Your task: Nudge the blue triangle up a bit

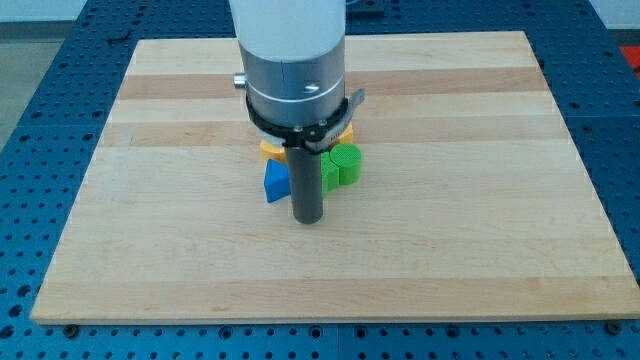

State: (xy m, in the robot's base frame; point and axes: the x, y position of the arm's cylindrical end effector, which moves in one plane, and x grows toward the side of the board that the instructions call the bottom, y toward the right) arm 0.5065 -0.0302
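Several blocks huddle mid-board; my tip flanks blue triangle.

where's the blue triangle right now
The blue triangle sits near the board's middle, just to the view's left of my tip, below a partly hidden yellow block, with the green block beyond the rod on the view's right.

Bright, even light — sharp focus, only faint shadows.

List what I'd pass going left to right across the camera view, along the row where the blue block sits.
blue triangle → my tip → green block. The yellow block, mostly hidden behind the arm, is left out.
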